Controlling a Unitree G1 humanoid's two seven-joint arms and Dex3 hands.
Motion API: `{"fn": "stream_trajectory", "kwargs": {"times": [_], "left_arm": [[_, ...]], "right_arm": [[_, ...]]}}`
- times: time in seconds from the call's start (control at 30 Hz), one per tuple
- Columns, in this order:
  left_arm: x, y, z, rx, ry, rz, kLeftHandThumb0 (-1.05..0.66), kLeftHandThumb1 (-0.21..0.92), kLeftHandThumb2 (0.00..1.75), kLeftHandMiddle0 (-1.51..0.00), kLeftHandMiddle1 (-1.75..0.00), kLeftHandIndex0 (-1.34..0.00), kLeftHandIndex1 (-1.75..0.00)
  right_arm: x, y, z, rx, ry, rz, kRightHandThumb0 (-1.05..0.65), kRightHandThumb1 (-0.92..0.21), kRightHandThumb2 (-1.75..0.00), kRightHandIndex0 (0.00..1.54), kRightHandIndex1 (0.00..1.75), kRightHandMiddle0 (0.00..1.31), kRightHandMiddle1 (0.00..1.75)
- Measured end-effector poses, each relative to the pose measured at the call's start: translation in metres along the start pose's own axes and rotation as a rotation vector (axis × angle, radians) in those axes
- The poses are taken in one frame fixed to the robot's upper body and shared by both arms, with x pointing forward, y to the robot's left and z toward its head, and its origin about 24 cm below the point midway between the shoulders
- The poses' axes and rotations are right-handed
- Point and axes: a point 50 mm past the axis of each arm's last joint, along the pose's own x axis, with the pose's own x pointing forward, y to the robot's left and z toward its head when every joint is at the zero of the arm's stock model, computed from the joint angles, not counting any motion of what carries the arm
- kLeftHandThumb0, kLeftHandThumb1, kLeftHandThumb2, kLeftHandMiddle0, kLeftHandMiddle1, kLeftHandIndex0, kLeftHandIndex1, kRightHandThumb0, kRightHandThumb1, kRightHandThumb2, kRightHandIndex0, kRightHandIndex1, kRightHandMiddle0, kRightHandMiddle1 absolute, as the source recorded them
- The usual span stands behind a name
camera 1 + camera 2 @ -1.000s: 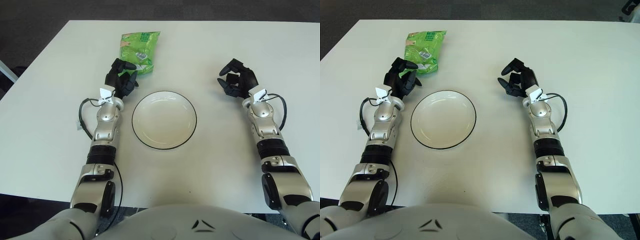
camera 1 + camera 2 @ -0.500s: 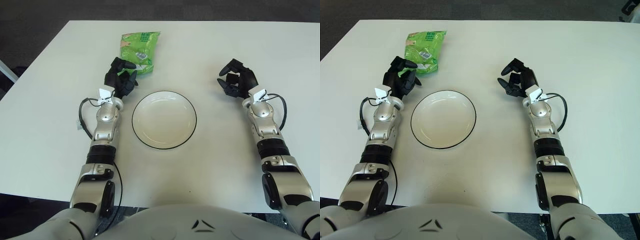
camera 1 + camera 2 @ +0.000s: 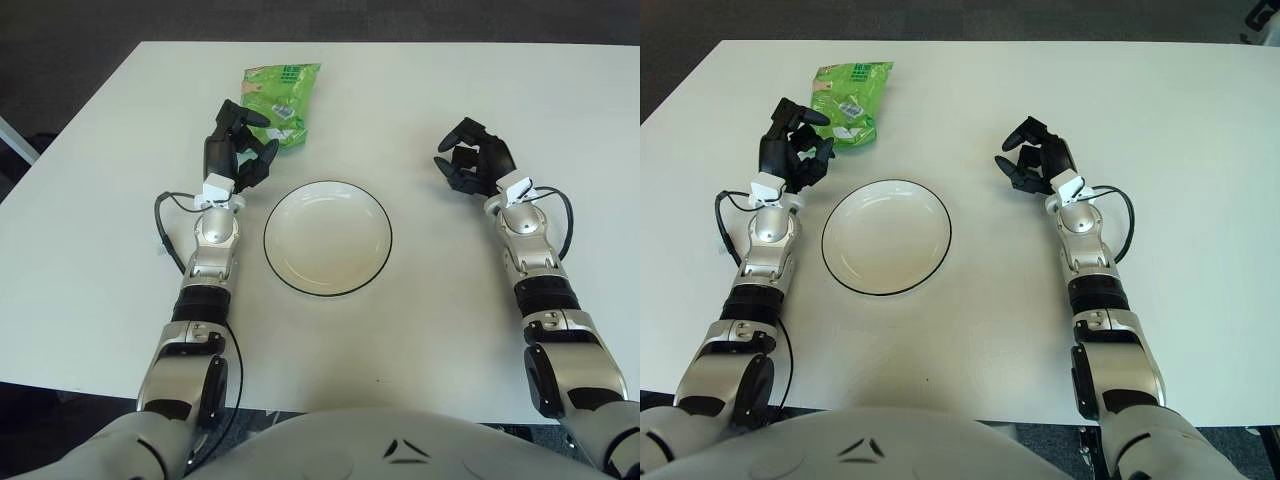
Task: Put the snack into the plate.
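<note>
A green snack bag (image 3: 280,98) lies flat on the white table at the far left. A white plate (image 3: 327,238) with a dark rim sits empty in the middle, in front of the bag. My left hand (image 3: 240,145) is raised just in front of the bag's near end, fingers spread and holding nothing, its fingertips close to the bag's near edge. My right hand (image 3: 470,165) rests to the right of the plate, fingers relaxed and empty.
The white table (image 3: 420,90) has dark floor around it. Its left edge (image 3: 60,130) runs well away from my left arm. A thin cable (image 3: 165,225) loops beside my left forearm.
My left hand has lifted and moved forward toward the snack bag's near end. The bag, plate and right hand have not moved.
</note>
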Motion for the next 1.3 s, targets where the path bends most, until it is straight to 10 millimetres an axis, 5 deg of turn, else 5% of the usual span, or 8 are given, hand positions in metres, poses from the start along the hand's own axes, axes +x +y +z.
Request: {"fn": "stream_trajectory", "kwargs": {"times": [0.43, 0.57, 0.67, 1.07, 1.17, 1.3], "left_arm": [[-0.007, 0.025, 0.002, 0.278, 0.004, -0.101, -0.36, 0.92, 0.30, -0.76, -1.63, -0.44, -1.50], [-0.005, 0.026, 0.005, 0.433, -0.060, -0.096, -0.36, 0.92, 0.28, -0.67, -1.44, -0.45, -1.48], [-0.001, 0.026, 0.008, 0.559, -0.107, -0.091, -0.36, 0.92, 0.28, -0.61, -1.13, -0.45, -1.47], [0.021, 0.026, 0.012, 0.713, -0.175, -0.106, -0.36, 0.92, 0.34, -0.53, -0.83, -0.38, -1.55], [0.025, 0.029, 0.013, 0.758, -0.187, -0.128, -0.50, 0.92, 0.32, -0.54, -0.59, -0.37, -0.89], [0.029, 0.030, 0.012, 0.809, -0.195, -0.160, -0.54, 0.92, 0.30, -0.59, -0.30, -0.41, -0.55]], "right_arm": [[0.001, -0.002, 0.001, -0.010, -0.011, -0.005, -0.38, -0.78, -0.54, 0.92, 1.75, 0.46, 1.54], [0.001, -0.003, 0.001, -0.012, -0.009, -0.005, -0.38, -0.78, -0.54, 0.92, 1.75, 0.46, 1.54], [0.001, -0.003, 0.000, -0.012, -0.004, -0.005, -0.38, -0.78, -0.53, 0.92, 1.75, 0.46, 1.54], [0.001, -0.004, -0.002, -0.016, 0.006, -0.005, -0.38, -0.78, -0.53, 0.91, 1.75, 0.47, 1.53], [0.002, -0.004, -0.002, -0.016, 0.007, -0.005, -0.38, -0.78, -0.53, 0.91, 1.75, 0.47, 1.53], [0.002, -0.004, -0.003, -0.015, 0.009, -0.004, -0.38, -0.78, -0.53, 0.91, 1.75, 0.47, 1.53]]}}
